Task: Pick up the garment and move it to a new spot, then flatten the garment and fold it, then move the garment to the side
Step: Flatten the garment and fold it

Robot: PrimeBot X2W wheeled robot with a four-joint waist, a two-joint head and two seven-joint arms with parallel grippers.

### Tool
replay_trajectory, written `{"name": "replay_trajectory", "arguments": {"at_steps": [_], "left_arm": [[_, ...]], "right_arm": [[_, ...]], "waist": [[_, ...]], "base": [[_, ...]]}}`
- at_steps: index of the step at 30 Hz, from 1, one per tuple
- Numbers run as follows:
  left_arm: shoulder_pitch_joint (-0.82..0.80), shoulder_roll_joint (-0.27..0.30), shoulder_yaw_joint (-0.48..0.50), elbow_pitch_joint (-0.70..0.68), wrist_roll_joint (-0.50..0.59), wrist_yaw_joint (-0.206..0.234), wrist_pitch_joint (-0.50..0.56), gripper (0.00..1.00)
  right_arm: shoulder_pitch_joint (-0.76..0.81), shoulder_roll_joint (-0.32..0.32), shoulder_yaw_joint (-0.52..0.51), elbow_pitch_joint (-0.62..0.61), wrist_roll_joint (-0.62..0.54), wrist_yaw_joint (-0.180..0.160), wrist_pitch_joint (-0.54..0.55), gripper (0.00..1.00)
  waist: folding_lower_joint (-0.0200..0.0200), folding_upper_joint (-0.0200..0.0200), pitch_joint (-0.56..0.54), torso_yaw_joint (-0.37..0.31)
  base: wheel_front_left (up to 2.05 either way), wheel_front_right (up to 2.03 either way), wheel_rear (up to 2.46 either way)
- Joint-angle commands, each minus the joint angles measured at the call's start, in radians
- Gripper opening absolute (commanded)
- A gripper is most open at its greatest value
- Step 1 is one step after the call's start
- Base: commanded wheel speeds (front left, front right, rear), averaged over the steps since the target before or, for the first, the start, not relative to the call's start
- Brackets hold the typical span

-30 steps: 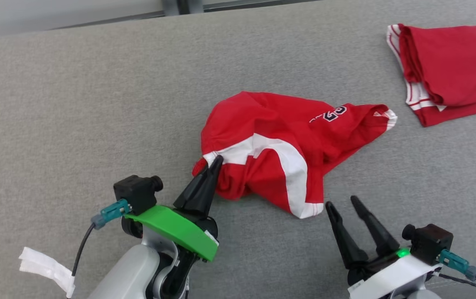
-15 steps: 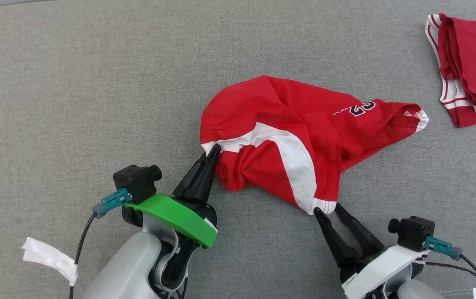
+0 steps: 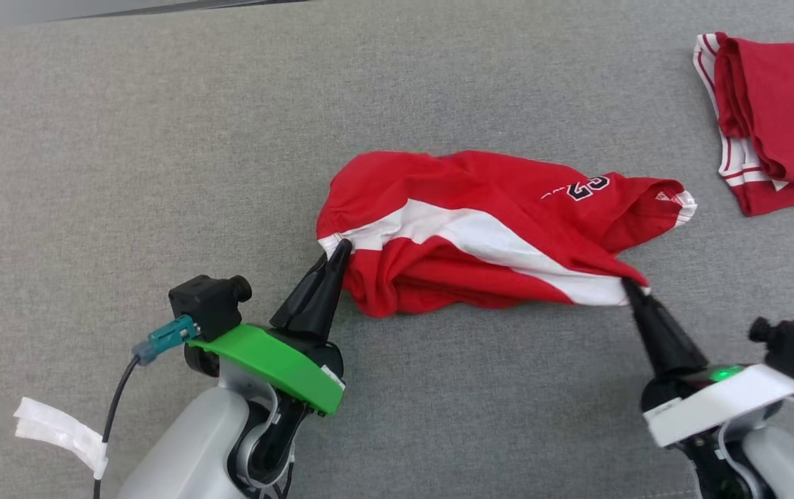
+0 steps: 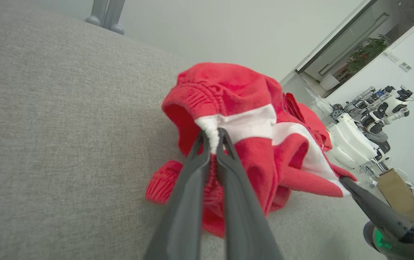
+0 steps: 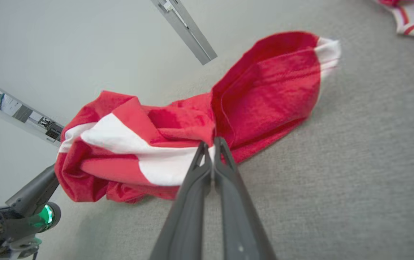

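Grey fabric covers your bench [image 3: 161, 138]; the red garment [image 3: 480, 208], white-striped, lies crumpled mid-bench, drawn between your arms; your left gripper [image 3: 343, 245] has its jaws clenched on the elastic edge; your right gripper [image 3: 628, 284] has its jaws clenched on the white hem; a folded red cloth [image 3: 778, 118] sits well apart, far right.

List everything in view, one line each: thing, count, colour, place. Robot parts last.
shorts: one, red with a white stripe, crumpled mid-surface
folded clothes: one pile, red with white stripes, far right
surface: one, grey fabric, under everything
cardboard box: one, brown, background room, left wrist view
tape: one strip, white, on the left arm's cable
left gripper: one, dark, shut on the shorts' waistband
right gripper: one, dark, shut on the white stripe's end
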Motion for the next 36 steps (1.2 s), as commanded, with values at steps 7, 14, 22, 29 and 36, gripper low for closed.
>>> {"name": "replay_trajectory", "arguments": {"at_steps": [7, 14, 22, 29, 36], "left_arm": [[-0.019, 0.111, -0.016, -0.112, -0.043, -0.034, 0.105, 0.0], [-0.075, 0.209, -0.024, -0.25, -0.118, -0.047, 0.246, 0.0], [-0.167, 0.223, 0.018, -0.369, -0.277, -0.053, 0.339, 0.0], [-0.502, 0.127, 0.016, -0.251, -0.251, -0.055, 0.408, 0.0], [-0.869, 0.052, -0.053, -0.091, -0.091, -0.055, 0.191, 0.0]], "right_arm": [[0.027, -0.13, -0.204, -0.16, 0.035, -0.003, -0.002, 0.0], [-0.011, -0.234, -0.334, -0.185, 0.036, -0.002, -0.002, 0.0], [-0.118, -0.319, -0.304, -0.161, 0.025, -0.002, -0.002, 0.0], [-0.497, -0.369, -0.172, -0.054, 0.018, -0.002, -0.002, 0.0], [-0.889, -0.336, -0.116, 0.014, -0.015, -0.001, -0.001, 0.0]], "waist": [[0.0, 0.0, -0.071, -0.042], [0.0, 0.0, -0.09, -0.03], [0.0, 0.0, -0.054, -0.018], [0.0, 0.0, 0.027, -0.038], [0.0, 0.0, 0.116, -0.071]], "base": [[0.0, 0.0, 0.0], [0.0, 0.0, 0.0], [0.0, 0.0, 0.0], [0.0, 0.0, 0.0], [0.0, 0.0, 0.0]]}}
